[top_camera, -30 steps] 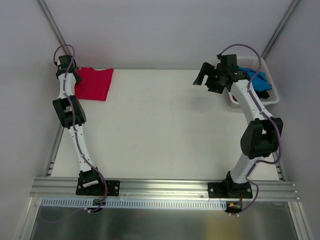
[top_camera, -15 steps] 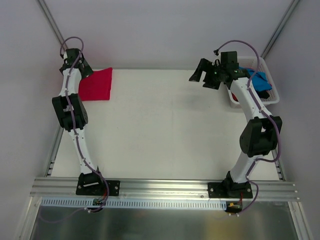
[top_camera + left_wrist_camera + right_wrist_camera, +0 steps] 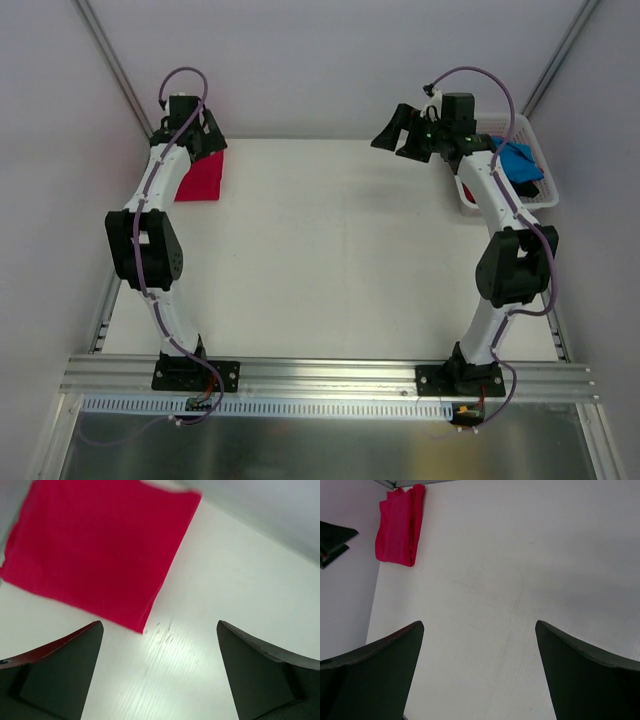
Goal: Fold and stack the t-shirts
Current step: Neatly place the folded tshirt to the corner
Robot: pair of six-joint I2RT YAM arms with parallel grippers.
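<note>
A bright red t-shirt (image 3: 203, 178) lies folded flat at the table's back left corner; the left wrist view shows it (image 3: 95, 555) as a neat rectangle. My left gripper (image 3: 207, 138) hovers over its far right edge, open and empty, its jaws (image 3: 159, 625) framing bare table just past the shirt's corner. A blue t-shirt (image 3: 517, 160) sits in the white basket (image 3: 540, 203) at the back right. My right gripper (image 3: 396, 140) hangs high left of the basket, open with nothing between its fingers (image 3: 478, 623). The red t-shirt (image 3: 397, 527) shows far off in the right wrist view.
A dark cloth (image 3: 531, 186) lies under the blue t-shirt in the basket. White walls close the table on the back and both sides. Metal rails (image 3: 330, 375) run along the near edge by the arm bases.
My left gripper has opened, let go of the red t-shirt and lifted toward the back right. My right gripper has drifted slightly left and back, still open.
</note>
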